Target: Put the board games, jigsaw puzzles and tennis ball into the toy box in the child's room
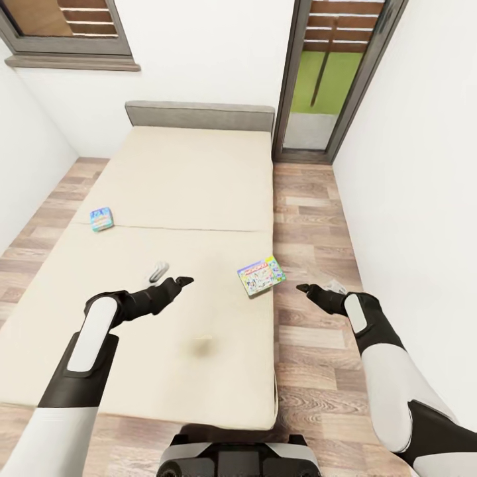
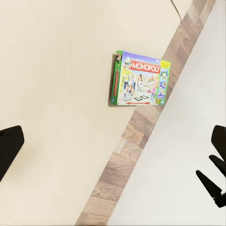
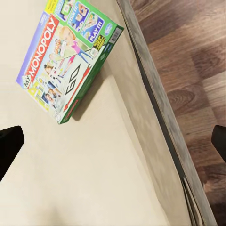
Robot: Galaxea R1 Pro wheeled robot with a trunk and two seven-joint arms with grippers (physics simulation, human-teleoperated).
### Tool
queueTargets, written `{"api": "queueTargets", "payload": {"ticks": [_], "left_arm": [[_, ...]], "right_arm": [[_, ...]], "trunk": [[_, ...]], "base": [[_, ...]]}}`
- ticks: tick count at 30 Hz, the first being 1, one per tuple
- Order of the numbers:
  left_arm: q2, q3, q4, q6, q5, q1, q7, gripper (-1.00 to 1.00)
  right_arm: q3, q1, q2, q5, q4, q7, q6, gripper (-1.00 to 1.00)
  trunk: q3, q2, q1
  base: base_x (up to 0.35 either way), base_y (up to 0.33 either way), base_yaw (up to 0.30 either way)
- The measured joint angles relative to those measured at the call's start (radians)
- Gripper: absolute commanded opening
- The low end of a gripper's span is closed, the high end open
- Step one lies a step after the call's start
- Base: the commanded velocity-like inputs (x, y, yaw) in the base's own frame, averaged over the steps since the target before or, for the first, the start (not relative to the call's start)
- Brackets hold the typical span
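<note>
Step in hand: fetching games off the bed (image 1: pixel 185 199). Monopoly (image 1: pixel 261 275) lies flat at the bed's right edge, blue game (image 1: pixel 101 219) near its left edge. Left gripper (image 1: pixel 173 281) and right gripper (image 1: pixel 311 289) hover, jaws apart, empty. Next: lower right gripper onto Monopoly and clamp.

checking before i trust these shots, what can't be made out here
- Small blue flat printed box on the beige mattress, head view: print too small to read.
- Green-edged Monopoly box, right wrist view: one corner cut off by the frame edge.
- Left gripper, head view: fingers too small and foreshortened to judge the gap.
</note>
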Motion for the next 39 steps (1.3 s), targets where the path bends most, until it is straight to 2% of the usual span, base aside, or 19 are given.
{"api": "queueTargets", "payload": {"ticks": [12, 22, 34, 39], "left_arm": [[-0.010, 0.000, -0.005, 0.000, 0.066, 0.000, 0.001, 1.00], [-0.011, 0.001, -0.006, 0.000, 0.099, 0.000, 0.001, 1.00], [-0.010, 0.001, -0.009, 0.000, 0.156, 0.000, 0.002, 1.00], [-0.010, 0.002, -0.009, 0.000, 0.166, 0.000, 0.002, 1.00]], "right_arm": [[0.000, -0.003, -0.001, -0.021, -0.013, 0.053, -0.001, 1.00], [0.001, -0.003, -0.003, -0.024, -0.025, 0.074, 0.000, 1.00], [0.000, -0.003, -0.002, -0.026, -0.035, 0.094, 0.001, 1.00], [-0.001, -0.003, -0.002, -0.027, -0.040, 0.110, 0.001, 1.00]], "trunk": [[-0.020, 0.000, 0.000], [-0.036, 0.000, 0.000], [-0.052, 0.000, 0.000], [-0.055, 0.000, 0.000]], "base": [[0.000, 0.000, 0.000], [0.000, 0.000, 0.000], [0.000, 0.000, 0.000], [0.000, 0.000, 0.000]]}}
